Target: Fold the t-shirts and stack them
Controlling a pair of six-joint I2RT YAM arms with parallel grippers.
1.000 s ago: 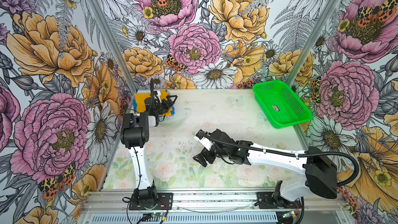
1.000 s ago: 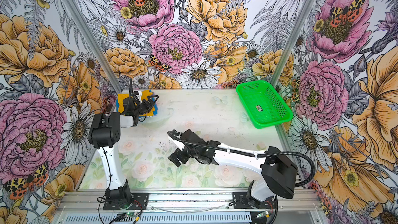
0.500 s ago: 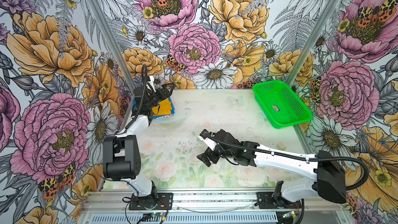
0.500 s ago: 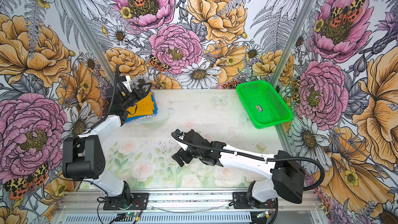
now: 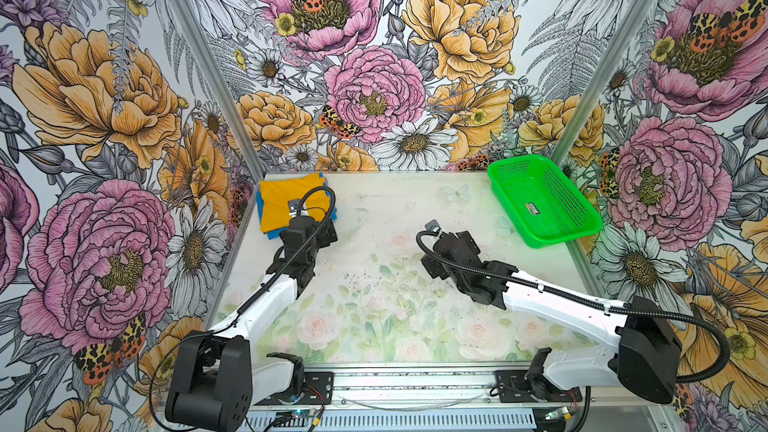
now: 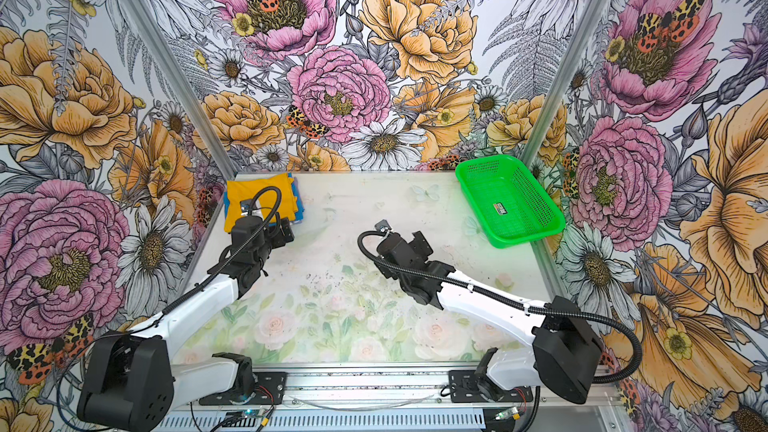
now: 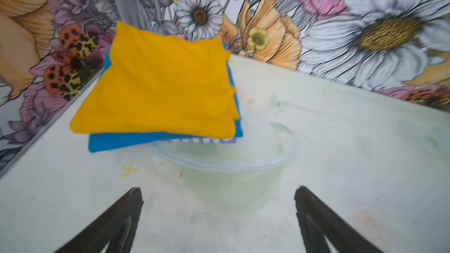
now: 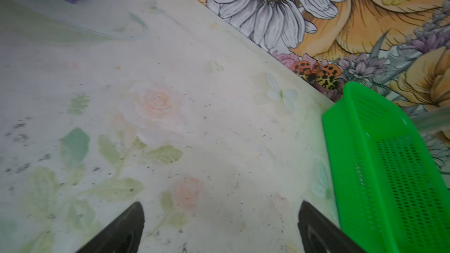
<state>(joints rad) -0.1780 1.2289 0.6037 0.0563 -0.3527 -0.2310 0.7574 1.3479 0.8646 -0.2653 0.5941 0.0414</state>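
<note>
The t-shirts lie folded in a stack in the table's far left corner. The mustard-yellow t-shirt [image 5: 282,201] [image 6: 245,197] [image 7: 158,86] is on top and the blue t-shirt [image 5: 272,235] [image 7: 114,143] shows as an edge beneath it. My left gripper [image 5: 326,234] [image 6: 286,232] [image 7: 218,189] hovers just off the stack's near right side, open and empty. Near the middle of the table, my right gripper [image 5: 444,245] [image 6: 401,243] [image 8: 221,203] is also open, with bare table between its fingers.
A green perforated basket [image 5: 552,197] [image 6: 519,197] [image 8: 379,166] stands empty at the far right. A curved shape printed on the table shows by the stack, right in front of my left gripper. A striped purple-white edge [image 7: 202,140] peeks from under the blue shirt.
My left gripper has drawn back from over the stack and the arm has lowered. The right gripper has moved right and farther from the table's front edge. The stack stays put.
</note>
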